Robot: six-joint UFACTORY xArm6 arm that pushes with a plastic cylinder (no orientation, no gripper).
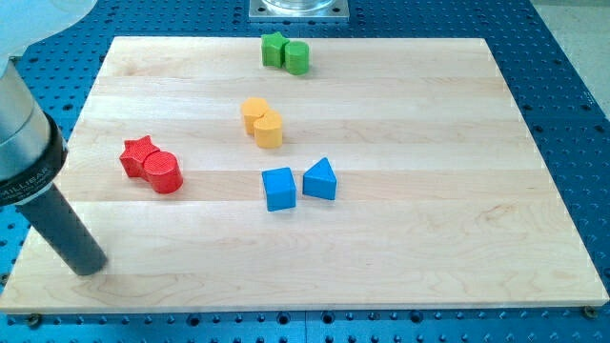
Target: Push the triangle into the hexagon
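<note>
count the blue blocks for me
2: a blue cube near the board's middle and a blue triangle just to its right in the view. None looks hidden.

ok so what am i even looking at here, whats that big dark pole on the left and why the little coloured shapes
The pole is the end of a robot arm. It has no hand, only a straight rod, and my tip slides on the wooden board to push blocks; nothing is held. One camera looks down at the board.

Near the middle lie a blue triangle and a blue cube, close but apart. Above them a yellow hexagon touches a yellow heart. At the top are a green star and a green cylinder; at the left a red star and a red cylinder. My tip is at the lower left, touching no block.
</note>
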